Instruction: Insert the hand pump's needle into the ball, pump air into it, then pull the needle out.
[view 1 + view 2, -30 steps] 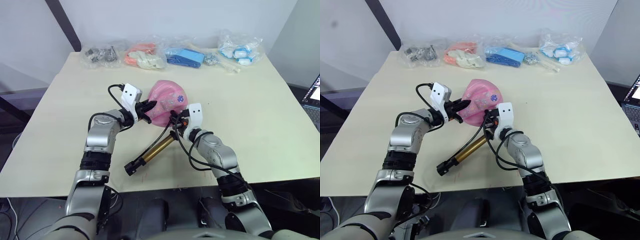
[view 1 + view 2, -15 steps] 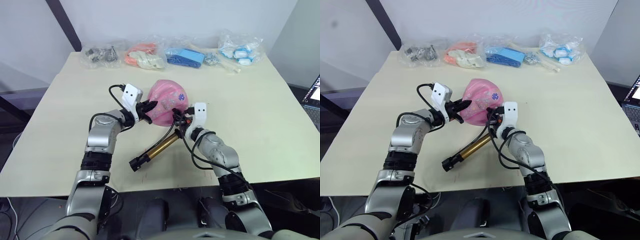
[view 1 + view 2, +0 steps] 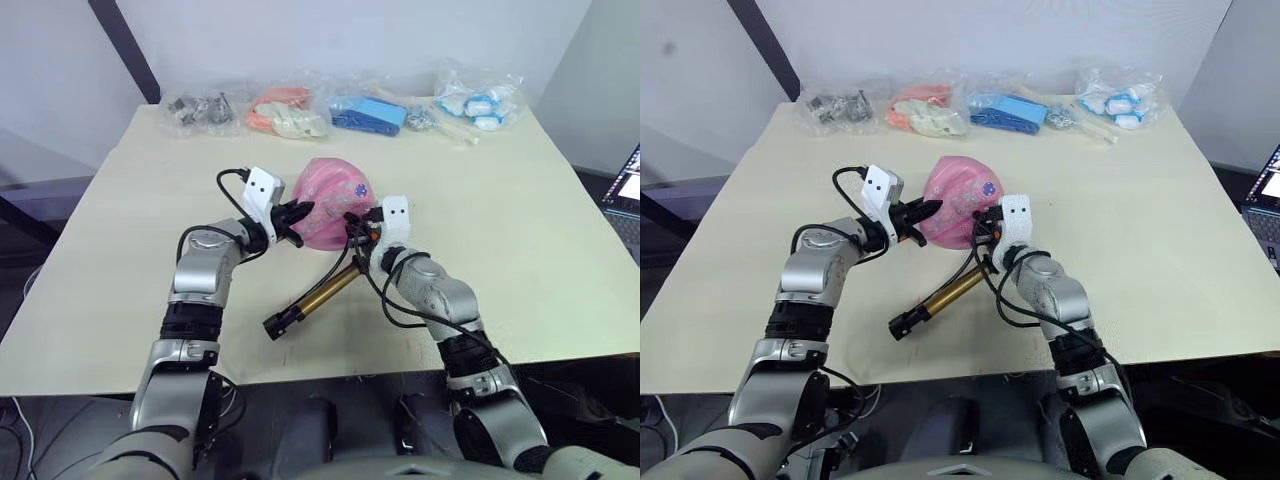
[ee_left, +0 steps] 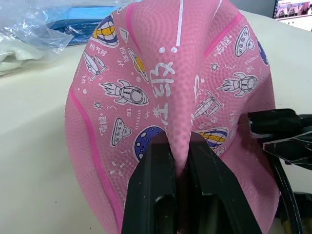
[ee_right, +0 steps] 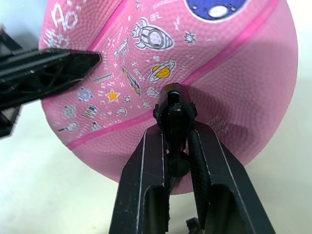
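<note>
Both my arms reach forward over the table, elbows bent, forearms angling in toward each other. My left gripper point(image 3: 300, 213) points right, fingers point(image 4: 155, 190) pinched on a fold of the ball point(image 3: 335, 195). My right gripper point(image 3: 355, 228) points forward-left, wrist raised, fingers point(image 5: 148, 170) clamped on the needle point(image 5: 174, 109) fitting, pressed against the ball. The grippers sit near each other, not touching.

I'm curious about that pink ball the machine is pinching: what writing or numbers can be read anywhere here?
Ball: large white characters run down its middle, stylised, not legible to me.
Ball, small print beside the rockets and planets: too small to read.
Plastic bags: no readable label.
</note>
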